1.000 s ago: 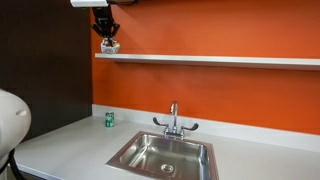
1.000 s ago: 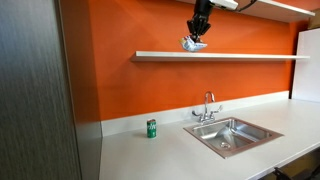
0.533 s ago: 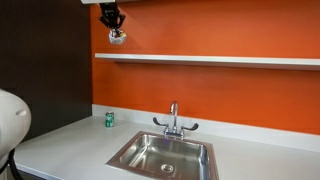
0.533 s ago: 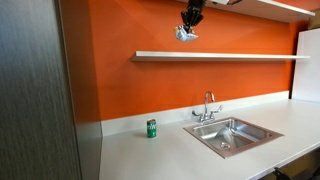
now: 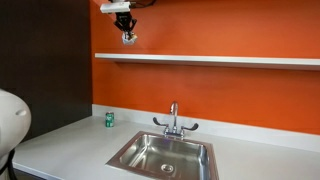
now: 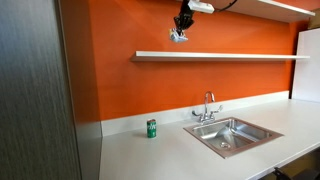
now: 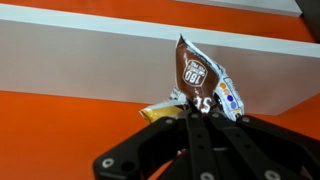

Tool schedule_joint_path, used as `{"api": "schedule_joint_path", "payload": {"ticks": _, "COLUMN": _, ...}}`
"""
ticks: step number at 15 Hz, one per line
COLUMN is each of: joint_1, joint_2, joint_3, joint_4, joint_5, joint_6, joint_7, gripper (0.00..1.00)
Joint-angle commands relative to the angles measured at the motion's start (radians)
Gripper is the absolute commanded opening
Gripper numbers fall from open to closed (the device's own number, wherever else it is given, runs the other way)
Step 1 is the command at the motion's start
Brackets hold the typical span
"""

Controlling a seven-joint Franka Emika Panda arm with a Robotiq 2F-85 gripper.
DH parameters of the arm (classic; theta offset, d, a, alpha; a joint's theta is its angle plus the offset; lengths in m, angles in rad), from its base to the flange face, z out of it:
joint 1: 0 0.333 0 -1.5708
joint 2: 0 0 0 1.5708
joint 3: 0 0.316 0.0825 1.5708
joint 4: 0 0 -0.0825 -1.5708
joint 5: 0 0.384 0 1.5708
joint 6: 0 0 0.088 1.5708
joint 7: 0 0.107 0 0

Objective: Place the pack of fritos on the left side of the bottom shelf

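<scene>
1. In the wrist view, the gripper [image 7: 198, 110] has its jaws clamped on the lower edge of the pack of fritos [image 7: 200, 72]. The pack is a crinkly brown, white and yellow packet sticking out beyond the fingertips.
2. In both exterior views, the pack hangs under the gripper [image 5: 126, 28] in the air above the bottom shelf [image 5: 210, 59], clear of it. It is toward the shelf's end nearest the dark panel [image 5: 45, 60].
3. The shelf is a long, thin white ledge on the orange wall [image 6: 200, 80].
4. On the grey counter [image 6: 150, 155] below, a green can [image 6: 152, 127] stands by the wall. It is well apart from the steel sink [image 6: 235, 135] and faucet [image 6: 208, 105].
</scene>
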Motion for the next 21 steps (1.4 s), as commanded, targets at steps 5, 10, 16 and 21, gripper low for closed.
{"api": "schedule_joint_path", "payload": {"ticks": 5, "joint_1": -0.010, "joint_2": 0.221, "joint_3": -0.011, "joint_4": 0.227, "joint_5": -0.013, "joint_6": -0.035, "joint_7": -0.017, "gripper": 0.00}}
{"api": "schedule_joint_path", "payload": {"ticks": 10, "joint_1": -0.012, "joint_2": 0.294, "joint_3": -0.021, "joint_4": 0.301, "joint_5": -0.020, "joint_6": -0.072, "joint_7": -0.006, "gripper": 0.00}}
{"api": "schedule_joint_path", "payload": {"ticks": 16, "joint_1": -0.005, "joint_2": 0.337, "joint_3": -0.042, "joint_4": 0.357, "joint_5": -0.023, "joint_6": -0.121, "joint_7": -0.002, "gripper": 0.00}}
{"api": "schedule_joint_path", "payload": {"ticks": 21, "joint_1": -0.001, "joint_2": 0.356, "joint_3": -0.054, "joint_4": 0.385, "joint_5": -0.028, "joint_6": -0.156, "joint_7": 0.003, "gripper": 0.50}}
